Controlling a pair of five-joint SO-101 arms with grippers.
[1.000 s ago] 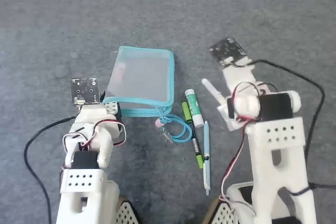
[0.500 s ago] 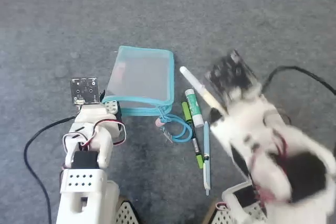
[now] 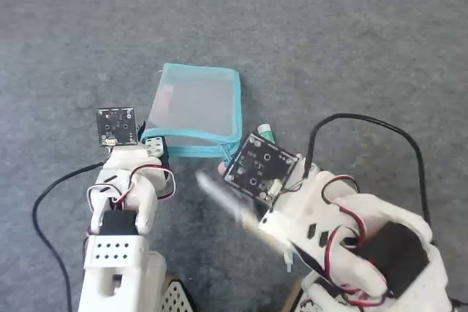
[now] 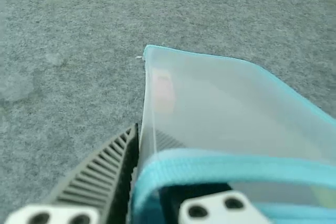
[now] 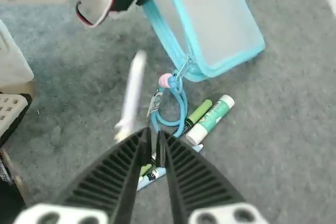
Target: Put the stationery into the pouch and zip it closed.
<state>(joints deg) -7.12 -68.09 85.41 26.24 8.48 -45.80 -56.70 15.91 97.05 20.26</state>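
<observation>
Jaws of the right gripper [image 5: 152,132] are almost together, only a thin slit between them. They look pinched on the end of a white pen [image 5: 132,90], which sticks out ahead toward the pouch [image 5: 210,19]. The contact itself is hard to make out. Left gripper [image 3: 155,150] is clamped on the pouch rim at the near left corner, one ridged jaw outside the translucent wall. It holds the teal zipper edge up so the mouth is open, dark inside. The pouch lies flat on the grey mat [image 3: 66,49] between the two arms. The right gripper hangs above the blue cord loop [image 5: 176,106] on the zipper pull, just off the pouch's other near corner. Progress looks early. The glue stick [image 5: 210,119], green marker [image 5: 197,114] and light-blue pen [image 5: 155,174] all lie on the mat beside the pouch, close together and outside it. A pinkish patch [image 4: 163,93] shows through the wall; can't tell if it's an item or a label. Left to do: white pen in, three more pieces, then the zip.
</observation>
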